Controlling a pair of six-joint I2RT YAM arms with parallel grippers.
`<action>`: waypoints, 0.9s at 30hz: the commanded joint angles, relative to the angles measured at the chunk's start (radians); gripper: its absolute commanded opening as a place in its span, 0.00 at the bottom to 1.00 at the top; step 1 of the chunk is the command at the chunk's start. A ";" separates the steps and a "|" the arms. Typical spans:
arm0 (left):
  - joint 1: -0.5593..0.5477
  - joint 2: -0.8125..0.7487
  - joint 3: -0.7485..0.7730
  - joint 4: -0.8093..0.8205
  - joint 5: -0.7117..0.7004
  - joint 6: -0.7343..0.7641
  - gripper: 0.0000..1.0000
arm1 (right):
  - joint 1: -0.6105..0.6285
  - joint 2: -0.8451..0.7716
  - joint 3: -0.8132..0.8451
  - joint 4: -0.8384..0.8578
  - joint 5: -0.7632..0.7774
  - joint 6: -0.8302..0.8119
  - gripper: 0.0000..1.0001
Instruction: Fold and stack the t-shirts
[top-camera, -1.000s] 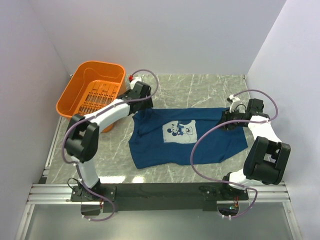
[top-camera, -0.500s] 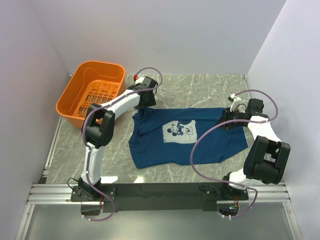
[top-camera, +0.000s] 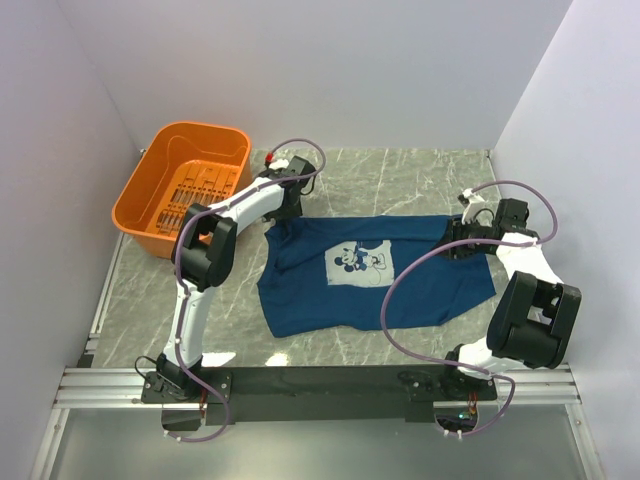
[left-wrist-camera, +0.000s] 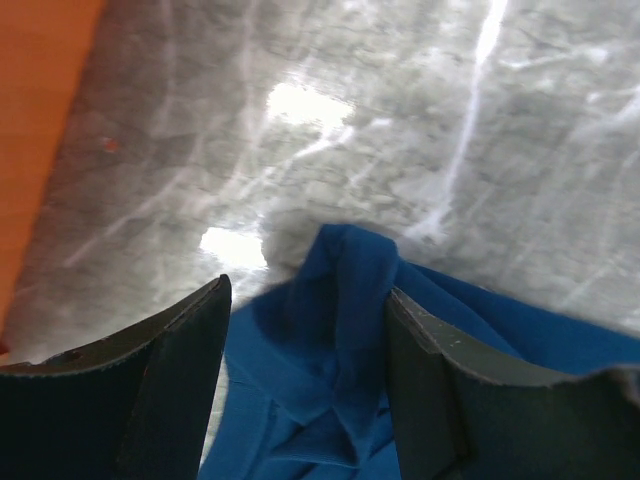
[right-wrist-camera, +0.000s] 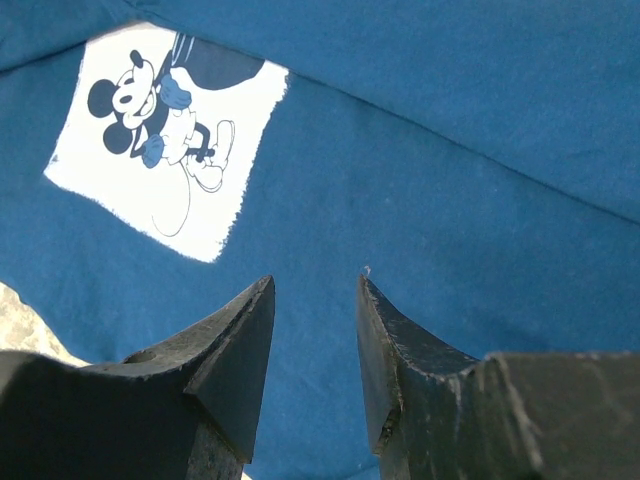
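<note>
The dark navy-blue t-shirt (top-camera: 420, 285) lies spread on the marble table, chest up, with its pale cartoon-mouse print (top-camera: 360, 265) showing. My left gripper (top-camera: 280, 213) is at the shirt's far left corner. In the left wrist view it (left-wrist-camera: 308, 290) is open, and its jaws straddle a bunched ridge of blue cloth (left-wrist-camera: 350, 300). My right gripper (top-camera: 450, 243) is over the shirt's far right part. In the right wrist view it (right-wrist-camera: 315, 280) is open just above flat blue cloth (right-wrist-camera: 450, 180), with the print (right-wrist-camera: 165, 150) ahead to the left.
An orange plastic basket (top-camera: 185, 185) stands at the far left of the table, and its wall shows at the left edge of the left wrist view (left-wrist-camera: 30, 120). White walls close in the table on three sides. The right arm's cable loops over the shirt's near right part.
My left arm has swung its elbow in from the near left and stretched out, and its gripper has settled at the shirt's far left corner. The right arm and the shirt have not moved.
</note>
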 joint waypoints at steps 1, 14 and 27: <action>0.006 -0.029 0.003 -0.034 -0.078 0.007 0.65 | -0.010 -0.024 -0.002 0.024 -0.011 0.009 0.45; 0.008 0.000 0.053 -0.038 -0.103 0.058 0.53 | -0.017 -0.029 -0.002 0.024 -0.016 0.009 0.45; 0.028 -0.029 0.028 0.017 -0.022 -0.002 0.08 | -0.020 -0.037 -0.001 0.020 -0.019 0.004 0.45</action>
